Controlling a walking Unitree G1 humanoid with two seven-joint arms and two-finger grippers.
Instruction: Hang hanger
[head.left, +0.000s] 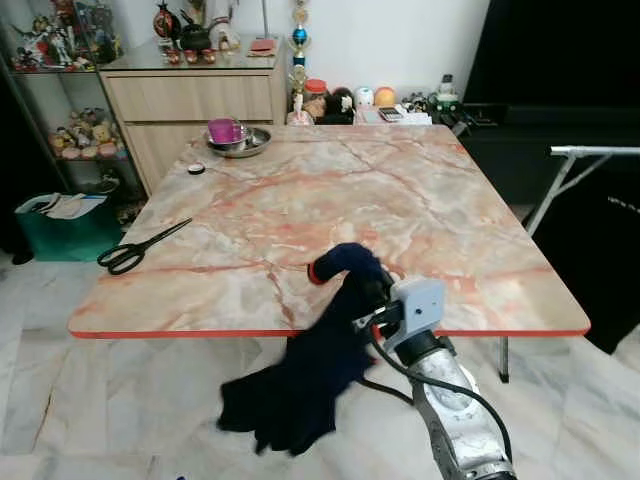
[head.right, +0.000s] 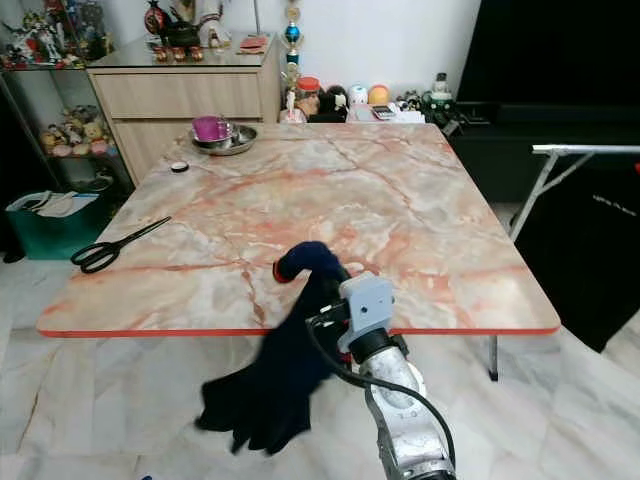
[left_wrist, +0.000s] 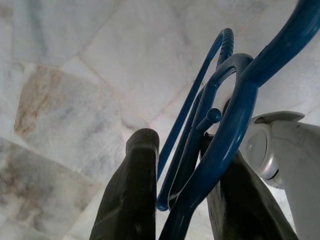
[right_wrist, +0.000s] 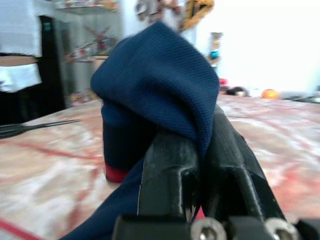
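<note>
Right gripper: the right gripper, at the end of the silver arm over the near edge of the tabletop, is clenched on a fold of the dark navy knitted garment with a red hem; the fabric bunches over both black fingers.
Garment: its top fold is held above the near edge of the pink-veined marble tabletop, and the rest droops below that edge toward the pale marble floor.
Left gripper: the left gripper points down at the floor with its 2 fingers grasping the blue plastic hanger, whose hook and bars pass between them.
Hanger handling: judged light and stiff, with smooth bars that could swivel in a narrow pinch; the junction near the hook looks like the firmest hold.
Garment handling: soft and limp, so it will sag and swing; a hold near the collar or shoulder would probably keep it from sliding off.
Rail: a white metal stand rail shows beyond the far right corner of the tabletop, a likely place for the hook.
Tabletop items: black-handled scissors near the left edge; a steel bowl holding a magenta cup at the far left corner.
</note>
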